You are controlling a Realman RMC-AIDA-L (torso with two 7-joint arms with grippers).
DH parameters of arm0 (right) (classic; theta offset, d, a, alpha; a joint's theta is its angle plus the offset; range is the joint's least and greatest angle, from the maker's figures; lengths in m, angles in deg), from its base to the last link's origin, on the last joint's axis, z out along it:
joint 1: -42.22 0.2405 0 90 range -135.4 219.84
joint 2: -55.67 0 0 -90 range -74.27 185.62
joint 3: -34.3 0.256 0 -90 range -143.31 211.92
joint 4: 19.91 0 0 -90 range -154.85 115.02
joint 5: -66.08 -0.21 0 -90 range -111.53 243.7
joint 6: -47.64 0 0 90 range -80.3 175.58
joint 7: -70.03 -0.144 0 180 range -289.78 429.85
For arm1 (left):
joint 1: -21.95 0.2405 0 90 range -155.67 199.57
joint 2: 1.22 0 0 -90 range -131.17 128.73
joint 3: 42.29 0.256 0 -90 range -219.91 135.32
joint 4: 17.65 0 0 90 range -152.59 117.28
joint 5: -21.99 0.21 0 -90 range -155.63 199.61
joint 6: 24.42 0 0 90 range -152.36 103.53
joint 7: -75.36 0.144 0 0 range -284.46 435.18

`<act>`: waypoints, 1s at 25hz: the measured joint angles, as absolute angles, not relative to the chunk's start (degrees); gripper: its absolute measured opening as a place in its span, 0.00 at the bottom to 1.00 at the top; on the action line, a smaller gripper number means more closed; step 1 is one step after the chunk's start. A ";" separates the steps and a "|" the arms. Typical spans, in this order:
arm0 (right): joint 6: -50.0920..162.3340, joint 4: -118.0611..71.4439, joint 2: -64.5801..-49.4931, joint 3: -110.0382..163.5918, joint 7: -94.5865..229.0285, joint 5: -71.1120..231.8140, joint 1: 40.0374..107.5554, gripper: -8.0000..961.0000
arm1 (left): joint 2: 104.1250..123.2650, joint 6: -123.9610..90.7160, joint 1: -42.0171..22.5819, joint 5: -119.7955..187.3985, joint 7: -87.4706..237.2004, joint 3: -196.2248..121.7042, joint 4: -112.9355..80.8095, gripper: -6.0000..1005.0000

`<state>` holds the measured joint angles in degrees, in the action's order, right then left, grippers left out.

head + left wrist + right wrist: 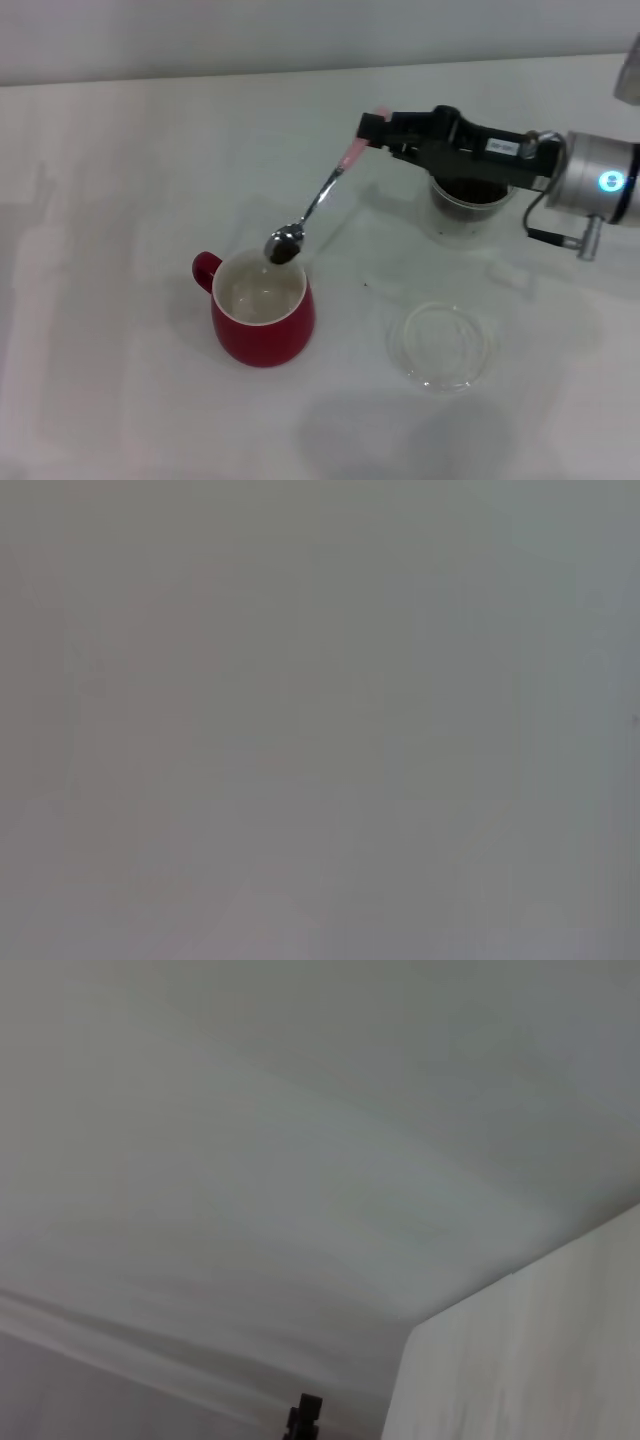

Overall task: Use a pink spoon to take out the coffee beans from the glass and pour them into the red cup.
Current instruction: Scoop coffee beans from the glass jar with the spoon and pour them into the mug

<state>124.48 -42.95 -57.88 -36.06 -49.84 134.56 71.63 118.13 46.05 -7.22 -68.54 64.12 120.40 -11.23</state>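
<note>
Nearest the camera, a flat clear dish point(441, 345) lies on the white desk point(120, 400), below and slightly right of the right claw point(372, 132). The red cup point(262, 308) stands well to the claw's lower left, bare desk all round it. The pink spoon point(318, 200), clamped by its handle in the right claw, slants down so its bowl hangs over the cup's far rim, carrying coffee beans point(283, 252). The glass point(470, 205) sits partly hidden under the arm behind the claw. The left claw is out of sight.
</note>
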 joint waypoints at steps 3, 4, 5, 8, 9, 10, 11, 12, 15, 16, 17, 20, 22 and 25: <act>123.08 -42.95 -58.81 -36.14 -47.70 134.68 71.88 0.16 | 118.14 46.03 -7.22 -68.54 64.12 120.40 -11.14 0.88; 122.77 -42.94 -59.07 -36.15 -46.79 134.70 71.85 0.16 | 118.14 46.02 -7.21 -68.54 64.12 120.39 -11.12 0.88; 122.52 -42.89 -59.25 -36.16 -45.68 134.70 71.76 0.16 | 118.14 46.01 -7.19 -68.53 64.12 120.40 -11.11 0.88; 122.53 -42.67 -59.60 -36.18 -40.26 134.43 71.52 0.16 | 118.14 45.99 -7.15 -68.52 64.12 120.40 -11.05 0.88; 122.53 -42.67 -59.60 -36.18 -40.26 134.43 71.52 0.16 | 118.14 45.98 -7.14 -68.52 64.12 120.40 -11.00 0.88; 122.69 -42.60 -59.70 -36.19 -38.67 134.41 71.50 0.16 | 118.14 45.98 -7.14 -68.51 64.12 120.39 -10.99 0.88; 122.83 -42.50 -59.82 -36.22 -37.38 134.38 71.48 0.16 | 118.14 45.98 -7.14 -68.51 64.11 120.40 -10.98 0.88; 122.87 -42.32 -60.05 -36.40 -34.73 134.36 71.46 0.16 | 118.13 45.98 -7.14 -68.51 64.12 120.41 -10.95 0.88; 122.86 -42.27 -60.10 -36.95 -32.32 134.33 71.46 0.16 | 118.13 45.98 -7.14 -68.49 64.12 120.46 -10.84 0.88; 123.11 -42.40 -60.11 -37.40 -30.48 134.31 71.46 0.16 | 118.14 45.98 -7.13 -68.48 64.12 120.47 -10.83 0.88; 123.69 -42.59 -60.12 -37.86 -28.69 134.22 71.47 0.16 | 118.15 45.98 -7.09 -68.48 64.11 120.48 -10.83 0.88; 126.34 -42.89 -60.26 -38.65 -22.98 133.61 71.48 0.16 | 118.21 45.98 -6.96 -68.46 64.11 120.48 -10.79 0.88; 127.81 -42.90 -60.31 -39.14 -18.87 132.80 71.48 0.16 | 118.22 45.99 -6.87 -68.45 64.11 120.48 -10.75 0.88; 128.29 -42.92 -60.38 -40.38 -13.89 131.17 71.42 0.16 | 118.22 46.01 -6.74 -68.44 64.12 120.48 -10.77 0.88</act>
<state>128.29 -42.92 -60.38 -40.38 -13.89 131.17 71.42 118.22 46.01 -6.74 -68.44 64.12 120.48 -10.77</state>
